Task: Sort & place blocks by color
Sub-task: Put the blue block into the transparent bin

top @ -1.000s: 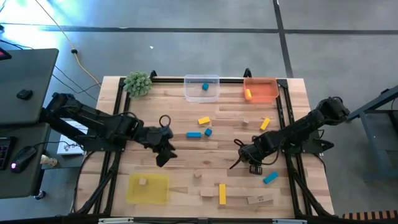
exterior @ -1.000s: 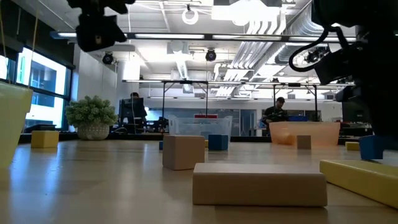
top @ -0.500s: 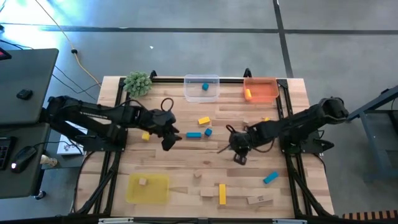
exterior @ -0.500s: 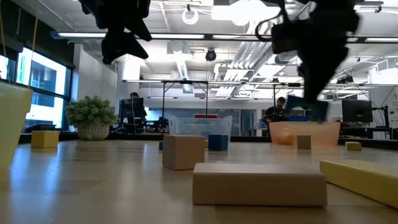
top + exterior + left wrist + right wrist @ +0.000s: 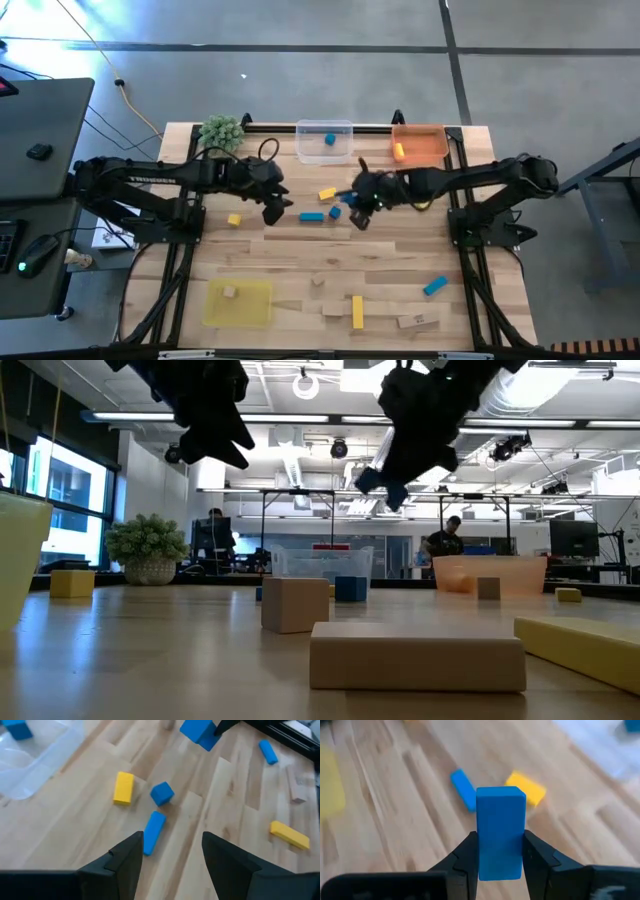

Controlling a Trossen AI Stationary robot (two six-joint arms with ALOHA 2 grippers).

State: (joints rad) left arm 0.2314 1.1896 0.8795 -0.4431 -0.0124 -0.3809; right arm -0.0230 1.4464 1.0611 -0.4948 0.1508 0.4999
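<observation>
My right gripper (image 5: pixel 358 207) hangs over the table's middle, shut on a blue block (image 5: pixel 500 832), which also shows in the left wrist view (image 5: pixel 199 731) and the low view (image 5: pixel 386 488). My left gripper (image 5: pixel 277 205) is open above the table, just left of a blue bar (image 5: pixel 154 832), a blue cube (image 5: pixel 162 793) and a yellow bar (image 5: pixel 123 787) lying flat. Other blocks lie loose: a yellow one (image 5: pixel 234 219), a blue bar (image 5: pixel 434 287), a yellow bar (image 5: pixel 357 311) and plain wood pieces (image 5: pixel 417 320). My right gripper pinches the blue block between its two fingers, one finger (image 5: pixel 468 851) on each long side face (image 5: pixel 485 855). The arm reaches in from the table's right, slanting down. The block is lifted clear of the table, and its free end sticks out past the fingertips.
A clear tray (image 5: pixel 340 152) with one blue block, and an orange tray (image 5: pixel 425 150) with a yellow block, stand at the far edge. A yellow tray (image 5: pixel 250 308) with a wood block sits near left. A green plant ball (image 5: pixel 222 133) is far left. Black rails run along both sides.
My right gripper has carried the blue block from the near right part of the table toward the left and far side, rising, to the middle. My left gripper has moved toward the far edge and slightly right, staying open above the table.
</observation>
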